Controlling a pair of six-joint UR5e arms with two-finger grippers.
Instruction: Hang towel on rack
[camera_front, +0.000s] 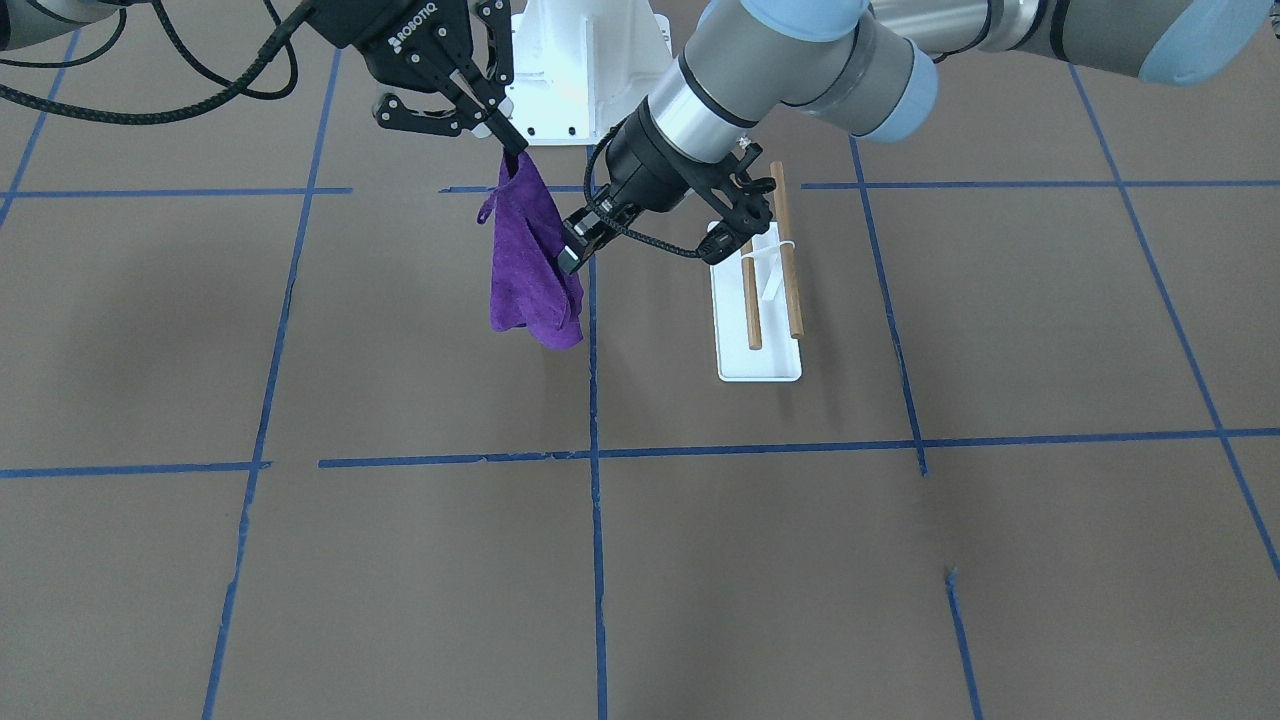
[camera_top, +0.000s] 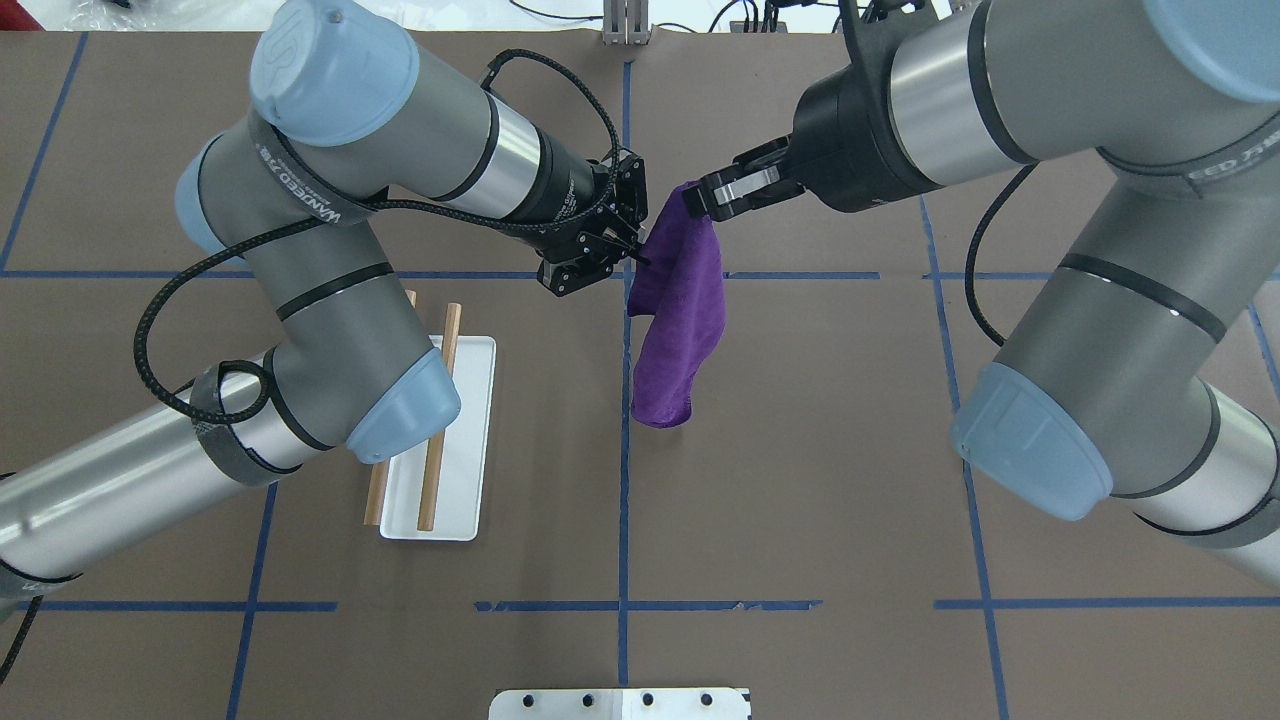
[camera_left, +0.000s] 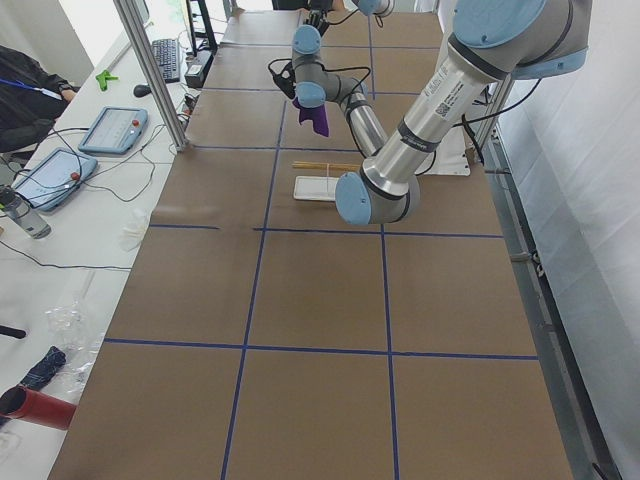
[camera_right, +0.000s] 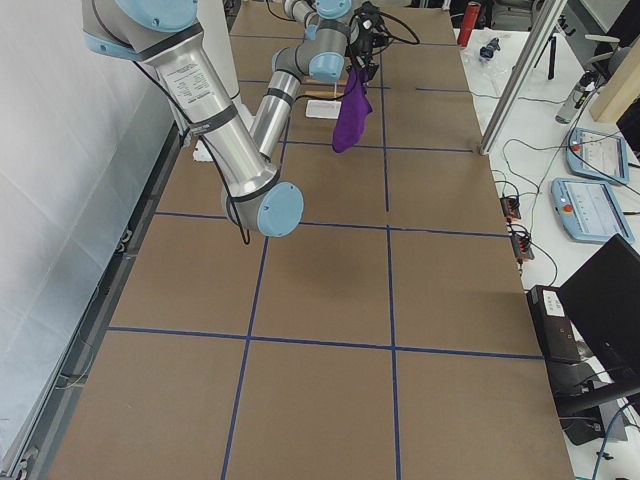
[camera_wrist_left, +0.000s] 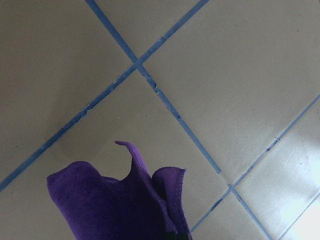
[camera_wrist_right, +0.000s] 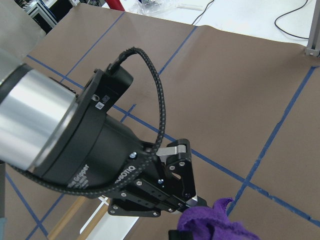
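From across the tabletop (camera_front: 400, 560), we see the right jaws closed on the top corner of the purple towel (camera_front: 525, 270). The towel hangs in the air in front of the white pedestal (camera_front: 590, 70) at the robot's edge. The left jaws pinch the towel's side edge partway down. The rack (camera_front: 760, 365) stands upright on the robot's left of the towel, apart from it, under the left arm (camera_front: 760, 80).

From overhead, the towel (camera_top: 680, 320) droops along the centre blue line, well in from every edge. The right jaws grip its upper end and the left jaws grip a fold just beside them. The rack (camera_top: 465, 440) sits toward the tabletop's left end, partly hidden beneath the left arm (camera_top: 340, 330).

From the left end, the rack (camera_left: 318, 186) stands about midway between the robot's edge and the operators' edge, with the towel (camera_left: 317, 122) beyond it. Both are too small here for us to judge the jaws.

From the right end, the towel (camera_right: 350, 115) hangs long and narrow, with the rack (camera_right: 322, 108) just behind it.

The left wrist camera shows only a ruffled end of the towel (camera_wrist_left: 115, 205) against the taped tabletop.

The right wrist camera shows the left jaws shut tight on a bunch of the towel (camera_wrist_right: 220, 225).
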